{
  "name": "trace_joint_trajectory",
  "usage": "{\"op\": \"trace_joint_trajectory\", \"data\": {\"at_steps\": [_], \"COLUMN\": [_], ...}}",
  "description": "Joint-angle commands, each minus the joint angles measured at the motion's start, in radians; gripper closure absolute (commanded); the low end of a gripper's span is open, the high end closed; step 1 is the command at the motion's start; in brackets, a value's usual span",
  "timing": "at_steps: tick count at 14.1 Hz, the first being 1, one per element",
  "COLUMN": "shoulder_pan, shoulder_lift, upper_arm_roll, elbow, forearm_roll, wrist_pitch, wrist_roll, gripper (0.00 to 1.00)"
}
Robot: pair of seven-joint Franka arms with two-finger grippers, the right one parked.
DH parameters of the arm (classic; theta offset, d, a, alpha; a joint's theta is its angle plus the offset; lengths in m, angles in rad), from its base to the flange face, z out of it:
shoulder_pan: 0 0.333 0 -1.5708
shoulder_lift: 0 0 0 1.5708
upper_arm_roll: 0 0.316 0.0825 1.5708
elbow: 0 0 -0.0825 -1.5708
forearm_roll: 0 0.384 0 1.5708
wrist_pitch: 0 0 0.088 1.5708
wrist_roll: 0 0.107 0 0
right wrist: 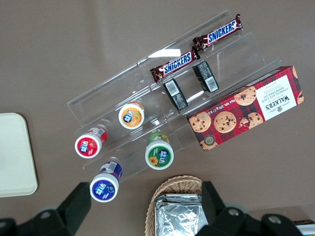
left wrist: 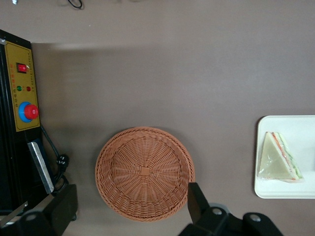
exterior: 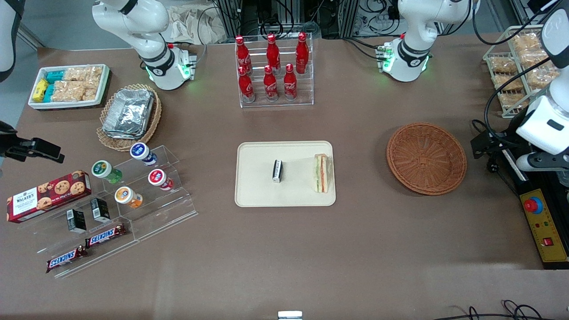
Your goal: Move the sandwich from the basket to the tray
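Sandwich (exterior: 322,173): lies on the cream tray, at the tray's edge nearest the working arm's end of the table, well apart from the gripper; nothing holds it.
Sandwich's look: triangular wedge of pale bread in clear wrap, green and red-orange filling along the cut edge; in the left wrist view (left wrist: 278,158) the flat bread face shows, with the striped edge along one side.
Tray (exterior: 258,186): flat, cream-beige, rounded corners, low rim, at the middle of the table; only one end of it (left wrist: 295,128) shows in the left wrist view.
Small black packet (exterior: 277,171): on the tray too, near its middle, apart from the sandwich.
Basket (exterior: 426,158): round, reddish-brown wicker, on the table between the tray and the working arm's end; it holds nothing, and its woven floor (left wrist: 144,172) is bare.
Gripper (left wrist: 128,209): hangs over the basket's rim, raised off the table, its two dark fingers (left wrist: 196,200) spread wide with nothing between them; the basket shows through the gap.
Control box (exterior: 544,226): yellow panel with a red button, at the table's edge by the working arm.
Cola bottles (exterior: 271,66): red, in a clear rack, farther from the front camera than the tray.
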Motion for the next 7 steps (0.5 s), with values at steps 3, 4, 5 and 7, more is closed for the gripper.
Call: {"op": "trace_joint_trajectory", "data": {"at_steps": [3, 4, 5, 7], "shoulder_pan": [0.092, 0.093, 0.093, 0.095], "shoulder_lift": [-0.036, -0.032, -0.02, -0.011], "upper_arm_roll": [-0.098, -0.098, -0.098, -0.097], "elbow": [-0.015, 0.0, 0.018, 0.023], "forearm_roll": [-0.013, -0.032, -0.064, -0.069], "wrist_pitch": [-0.013, -0.013, -0.014, -0.017], "wrist_roll": [0.02, 0.019, 0.017, 0.037], "gripper": [0.0, 0.0, 0.0, 0.0]}}
